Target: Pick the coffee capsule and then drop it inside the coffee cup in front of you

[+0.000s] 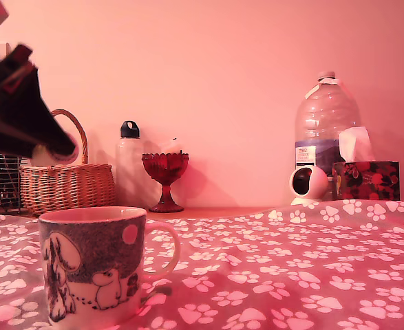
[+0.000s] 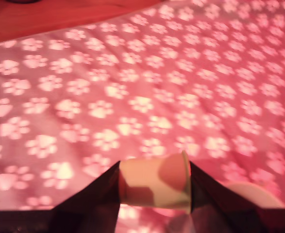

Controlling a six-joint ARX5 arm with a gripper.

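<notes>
One coffee capsule (image 2: 154, 182), one coffee cup (image 1: 91, 265)

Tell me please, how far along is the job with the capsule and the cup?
Done: the coffee capsule is picked up, sitting between the hand's dark fingers above the paw-print cloth. In hand: the arm is raised at the exterior view's left, above the coffee cup. Left: position the capsule over the cup's opening and drop it in.

My claw (image 2: 154, 187): black, angular

My two fingers (image 2: 91, 204) are flat dark wedges tapering to points; my arm (image 1: 16, 110) is black with reddish edges.
</notes>
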